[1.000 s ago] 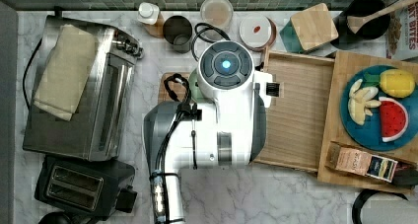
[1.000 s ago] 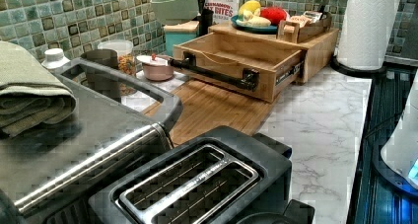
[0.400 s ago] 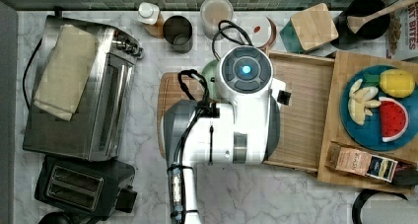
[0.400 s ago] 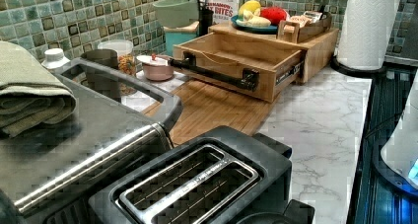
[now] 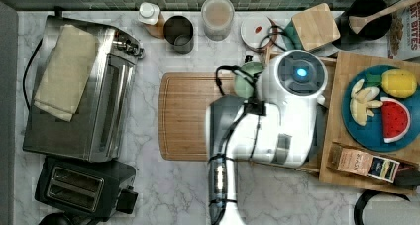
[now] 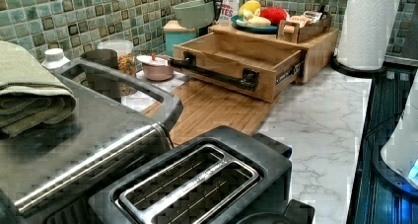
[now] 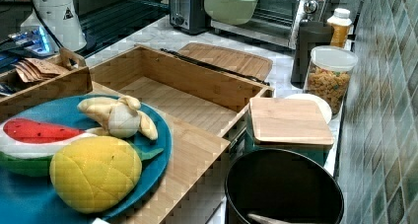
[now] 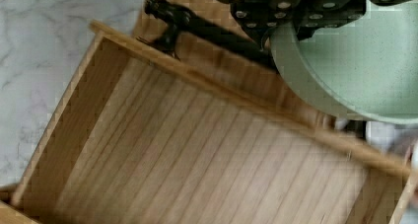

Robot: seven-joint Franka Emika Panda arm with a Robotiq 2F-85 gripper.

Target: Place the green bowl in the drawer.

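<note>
Green bowl (image 7: 231,3) pinched at its rim by the claw (image 8: 270,32), hanging high over the drawer's (image 7: 162,93) handle-side rim, open floor just beyond; needs lowering inward.

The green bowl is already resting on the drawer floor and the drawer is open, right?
Not quite. The green bowl is held in the air above the open drawer, whose floor is bare; the right view shows the gap. The drawer is open.
</note>
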